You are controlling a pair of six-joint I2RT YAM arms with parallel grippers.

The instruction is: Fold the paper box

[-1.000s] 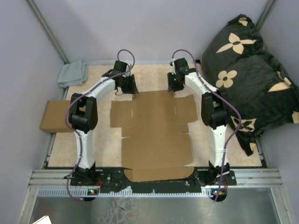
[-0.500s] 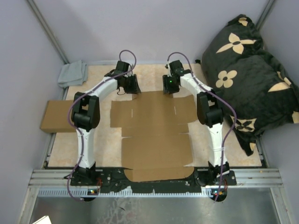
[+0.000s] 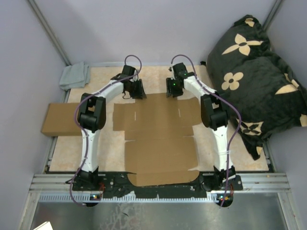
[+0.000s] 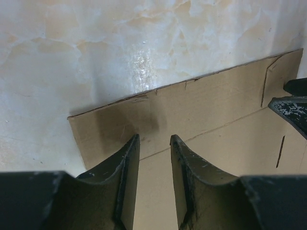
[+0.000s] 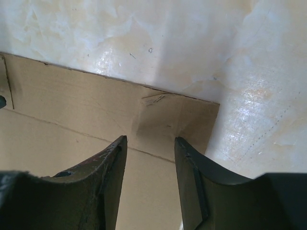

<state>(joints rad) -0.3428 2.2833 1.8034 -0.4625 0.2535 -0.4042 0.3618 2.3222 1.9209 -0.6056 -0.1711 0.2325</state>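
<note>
I am hovering my left fingers [image 4: 115, 187] and right fingers [image 5: 96, 187], both parted and empty, above the far flap [image 4: 192, 103] of the paper box [image 3: 158, 129], readying to fold it.

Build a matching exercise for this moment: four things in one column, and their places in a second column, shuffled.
Things:
1. paper box
2. second cardboard box
3. grey cloth
4. black flowered cushion

Places:
A. far left corner of the table
B. along the table's right side
C. spread flat at the table's middle
D. at the table's left edge

Pairs: 1-C, 2-D, 3-A, 4-B
</note>
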